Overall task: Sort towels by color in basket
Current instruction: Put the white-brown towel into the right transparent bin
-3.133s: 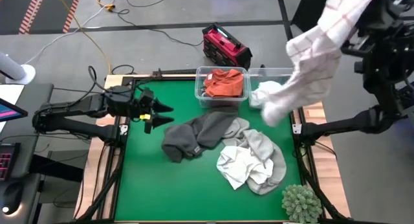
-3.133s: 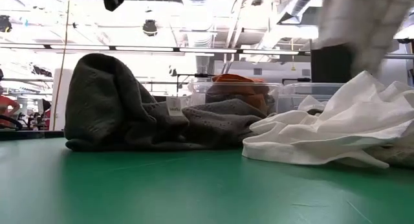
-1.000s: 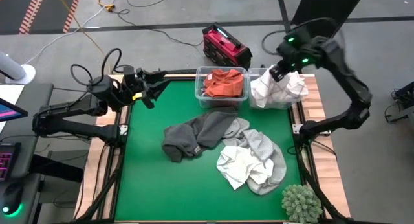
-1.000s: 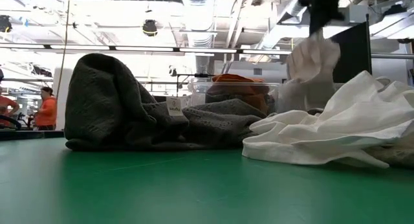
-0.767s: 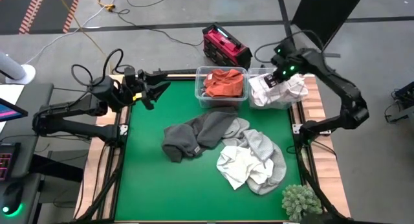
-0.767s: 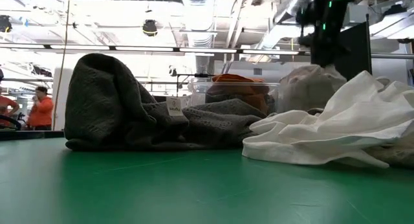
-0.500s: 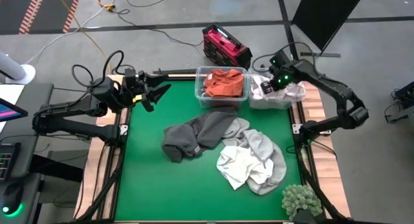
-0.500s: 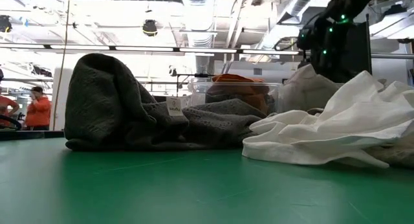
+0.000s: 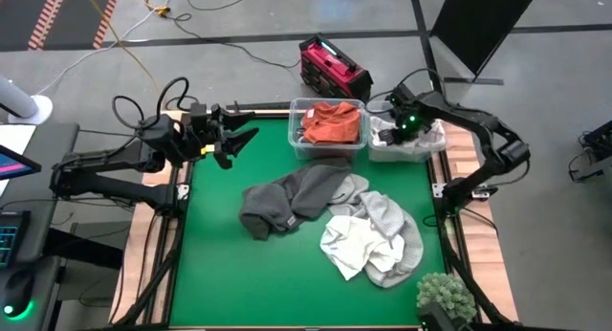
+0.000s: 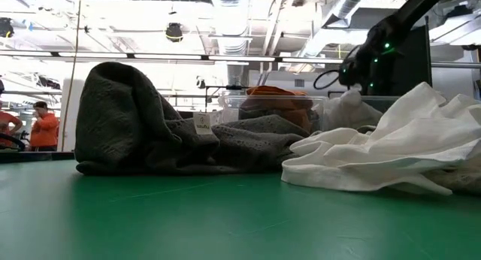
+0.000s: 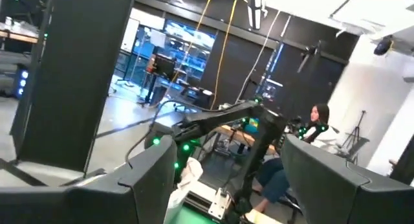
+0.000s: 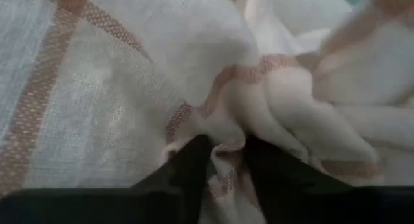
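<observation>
- Two clear bins stand at the far edge of the green table (image 9: 229, 274): the left bin (image 9: 328, 128) holds a rust-orange towel (image 9: 330, 121), and the right bin (image 9: 406, 138) holds white cloth.
- Right end effector (image 9: 394, 132) is down inside the right bin, pressed into a white towel with thin orange stripes (image 12: 129, 75); in its wrist view a fold of that towel sits between the two dark fingers (image 12: 187, 169), which stand a little apart. I judge the grip is being let go, though whether it has fully freed the cloth I cannot tell.
- Left end effector (image 9: 234, 143) hovers over the table's far left corner, fingers spread, holding nothing.
- Still unsorted on the table: a dark grey towel (image 9: 287, 202), a light grey towel (image 9: 387, 216) and a white towel (image 9: 349, 245), touching in one heap.
- Step in hand: dropping the striped towel in the white bin.
- Next move calls for lifting clear without dragging cloth out, then reaching for the heap.
</observation>
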